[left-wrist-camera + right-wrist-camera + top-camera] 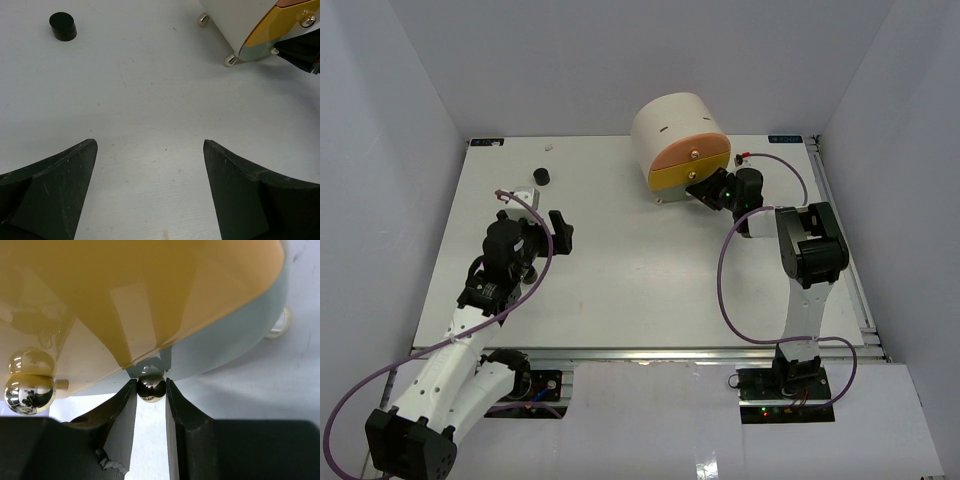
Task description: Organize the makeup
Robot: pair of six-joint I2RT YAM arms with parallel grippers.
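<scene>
A small black jar (pixel 541 177) stands on the table at the back left; it also shows at the upper left of the left wrist view (pixel 63 26). Another small black jar shows beside my left gripper. My left gripper (pixel 552 236) is open and empty high above the bare table (pixel 150 145), well short of the back jar. My right gripper (pixel 705 192) is at the foot of the cream cylindrical box (pixel 675 130). In the right wrist view it (pixel 151 390) is shut on the shiny metal knob (pixel 151 388) of the box's grey bottom drawer (pixel 235 340).
The box lies on its side at the back centre with its orange drawer (pixel 690 152) and yellow drawer (pixel 688 174) facing the front right. A small white bit (pixel 549 147) lies by the back edge. The yellow drawer's knob (pixel 29 392) shows at left.
</scene>
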